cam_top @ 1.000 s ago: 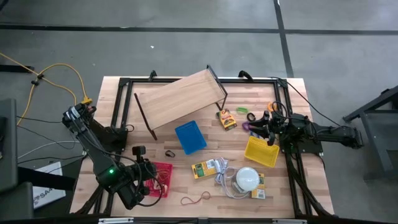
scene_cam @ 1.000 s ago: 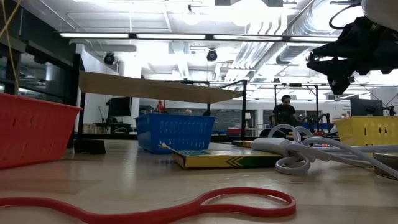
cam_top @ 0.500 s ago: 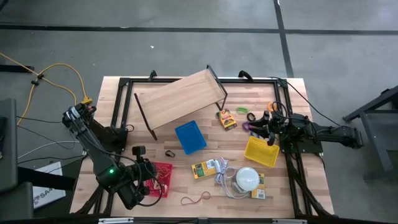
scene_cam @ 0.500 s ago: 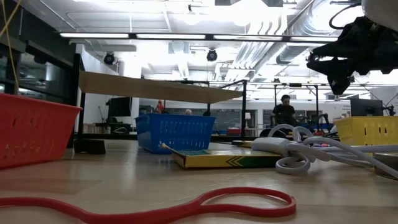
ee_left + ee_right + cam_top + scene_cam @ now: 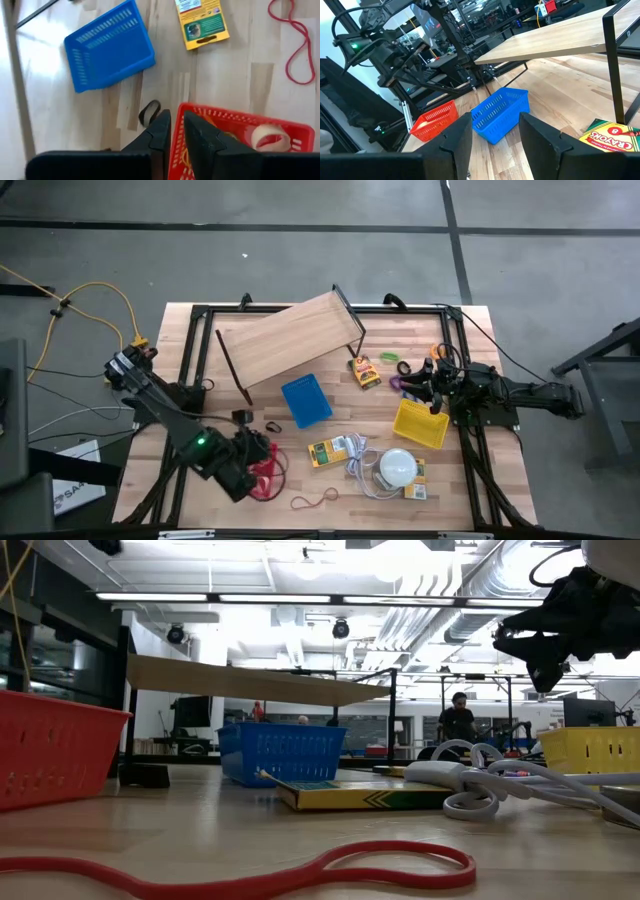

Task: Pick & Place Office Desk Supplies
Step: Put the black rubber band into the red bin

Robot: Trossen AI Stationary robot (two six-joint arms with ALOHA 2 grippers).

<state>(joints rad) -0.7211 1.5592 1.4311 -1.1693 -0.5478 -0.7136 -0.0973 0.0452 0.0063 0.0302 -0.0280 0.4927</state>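
Observation:
My left gripper (image 5: 257, 446) hovers over the far rim of the red basket (image 5: 240, 130). Its fingers stand almost together (image 5: 176, 131), and nothing shows between them. A tape roll (image 5: 270, 137) lies in that basket. A small black ring (image 5: 149, 111) lies on the table just beyond the fingertips. A yellow-green packet (image 5: 201, 22) and a red rubber band (image 5: 295, 50) lie flat on the wood. My right gripper (image 5: 432, 390) waits open (image 5: 495, 145) in the air beside the yellow basket (image 5: 420, 423). Green (image 5: 389, 358), purple (image 5: 396, 384) and orange (image 5: 437, 352) pieces lie near it.
A blue basket (image 5: 306, 400) sits mid-table. A tilted wooden shelf (image 5: 290, 340) on a black frame takes up the far side. A crayon box (image 5: 365, 370) lies by its right leg. The white dome with its cord (image 5: 397, 467) rests over another packet (image 5: 415, 492) near the near edge.
My left arm has swung toward the table's right, which carried its gripper a little way along the red basket's far rim. The basket, the rubber band and the right arm have stayed where they were.

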